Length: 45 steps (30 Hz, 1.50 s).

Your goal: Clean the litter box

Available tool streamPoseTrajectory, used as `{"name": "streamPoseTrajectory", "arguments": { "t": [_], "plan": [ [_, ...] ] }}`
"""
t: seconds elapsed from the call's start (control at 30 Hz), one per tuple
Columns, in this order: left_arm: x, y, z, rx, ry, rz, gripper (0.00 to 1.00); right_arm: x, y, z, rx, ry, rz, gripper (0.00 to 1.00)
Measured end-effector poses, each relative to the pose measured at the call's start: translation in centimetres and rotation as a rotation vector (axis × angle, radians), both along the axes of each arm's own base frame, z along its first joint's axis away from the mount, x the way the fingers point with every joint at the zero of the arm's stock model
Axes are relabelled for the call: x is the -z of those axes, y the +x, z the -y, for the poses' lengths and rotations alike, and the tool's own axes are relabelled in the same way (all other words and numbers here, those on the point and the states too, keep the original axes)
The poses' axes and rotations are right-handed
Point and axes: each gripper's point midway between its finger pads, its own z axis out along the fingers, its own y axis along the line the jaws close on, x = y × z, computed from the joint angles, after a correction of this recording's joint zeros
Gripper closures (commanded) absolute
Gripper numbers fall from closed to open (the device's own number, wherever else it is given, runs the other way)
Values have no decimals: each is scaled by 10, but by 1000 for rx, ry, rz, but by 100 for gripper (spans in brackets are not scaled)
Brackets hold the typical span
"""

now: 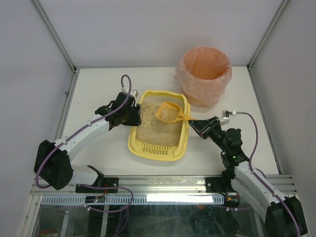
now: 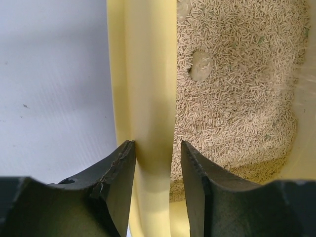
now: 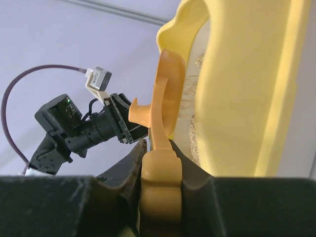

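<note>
The pale-yellow litter box (image 1: 133, 143) lies mid-table, holding beige litter and a grey clump (image 2: 201, 65). My left gripper (image 1: 134, 114) sits at its left rim. In the left wrist view its jaws (image 2: 157, 144) straddle the rim (image 2: 148, 74): the outer finger touches it and the inner finger stands a little off, so the gripper is open. My right gripper (image 1: 193, 122) is shut on the handle of the orange slotted scoop (image 1: 169, 112), whose head hangs over the litter near the far right corner. The right wrist view shows the handle (image 3: 159, 163) pinched between the fingers beside the box wall (image 3: 242, 89).
A round bin lined with a pink-orange bag (image 1: 205, 74) stands at the back right, just beyond the box. White walls and a metal frame enclose the table. The left arm's wrist camera (image 3: 84, 128) shows beyond the scoop.
</note>
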Motion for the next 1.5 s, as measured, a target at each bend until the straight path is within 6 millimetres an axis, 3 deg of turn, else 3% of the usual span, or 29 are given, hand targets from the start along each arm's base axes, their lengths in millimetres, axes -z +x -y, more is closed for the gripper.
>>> {"name": "streamPoseTrajectory", "arguments": {
  "t": [0.2, 0.3, 0.5, 0.73, 0.83, 1.0, 1.17, 1.37, 1.5],
  "plan": [
    [1, -4, 5, -8, 13, 8, 63, -6, -2, 2, 9, -11, 14, 100],
    [1, -13, 15, 22, 20, 13, 64, -13, -1, -1, -7, -23, 28, 100],
    [1, -27, 38, 66, -7, 11, 64, -9, 3, 7, 21, -138, -32, 100],
    [1, -28, 40, 59, -16, 9, 64, -63, 16, 14, 51, -427, -34, 100],
    [2, -27, 40, 58, -16, 9, 64, -71, 17, 10, 48, -549, -44, 100],
    [2, -27, 40, 57, -15, 9, 64, -37, 5, -14, -51, -821, -142, 100],
    [2, -27, 40, 57, -15, 9, 64, -11, 3, -15, -69, -1023, -213, 100],
    [2, -27, 40, 57, -15, 9, 64, -5, 10, -22, -62, -1076, -212, 100],
    [2, -27, 40, 57, -15, 9, 64, 10, 22, -38, -71, -1059, -206, 100]
  ]
}}
